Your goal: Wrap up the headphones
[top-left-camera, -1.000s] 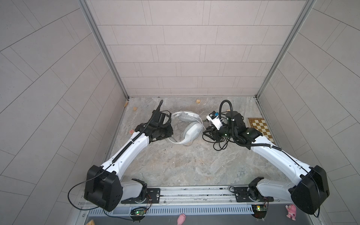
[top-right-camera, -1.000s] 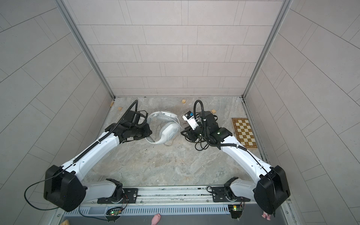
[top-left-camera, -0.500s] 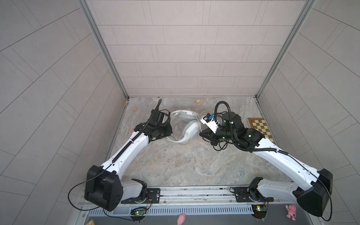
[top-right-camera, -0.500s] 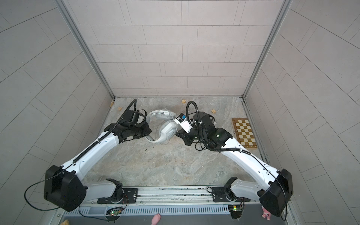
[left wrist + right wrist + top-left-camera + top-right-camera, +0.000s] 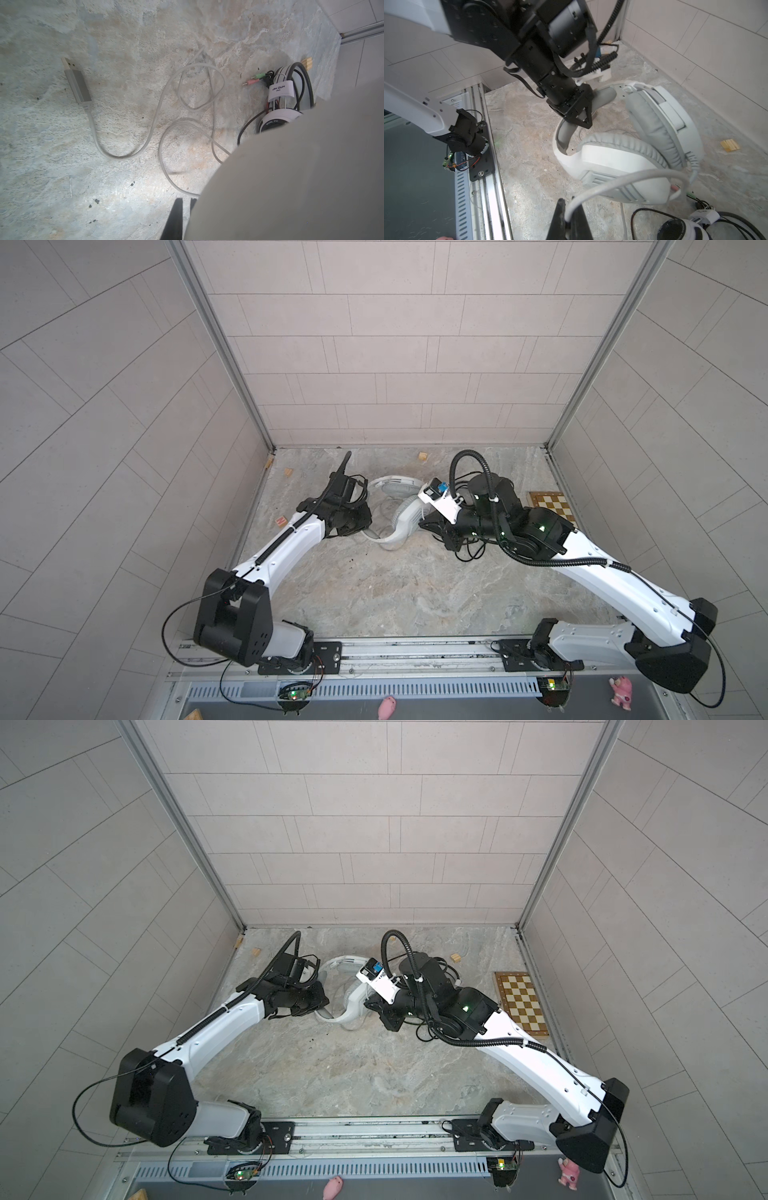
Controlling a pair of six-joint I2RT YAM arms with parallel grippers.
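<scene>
Robotics lab cell, folks: pale tiled panels point(image 5: 374, 364) box in a marble-look tabletop point(image 5: 395, 585) on three sides, with aluminium posts point(image 5: 220, 344) at the far corners. The left arm point(image 5: 286, 547) and right arm point(image 5: 602, 576) are bolted to a rail point(image 5: 415, 649) along the near edge, and a bare circuit board point(image 5: 296, 695) glows green below. There's a chessboard point(image 5: 552, 506) at far right.

A wooden chessboard point(image 5: 550, 512) lies right of centre on the marble-patterned tabletop point(image 5: 395, 593), close to the right-hand wall. A small wooden block point(image 5: 423, 456) sits at upper centre near the tiled back wall point(image 5: 395, 344). Two more blocks point(image 5: 288, 472) lie by the back left corner, with a red-marked block point(image 5: 281, 521) below them. A pink toy figure point(image 5: 621, 691) stands at lower right and another pink toy point(image 5: 386, 713) at bottom centre, both below the metal rail point(image 5: 415, 649).
</scene>
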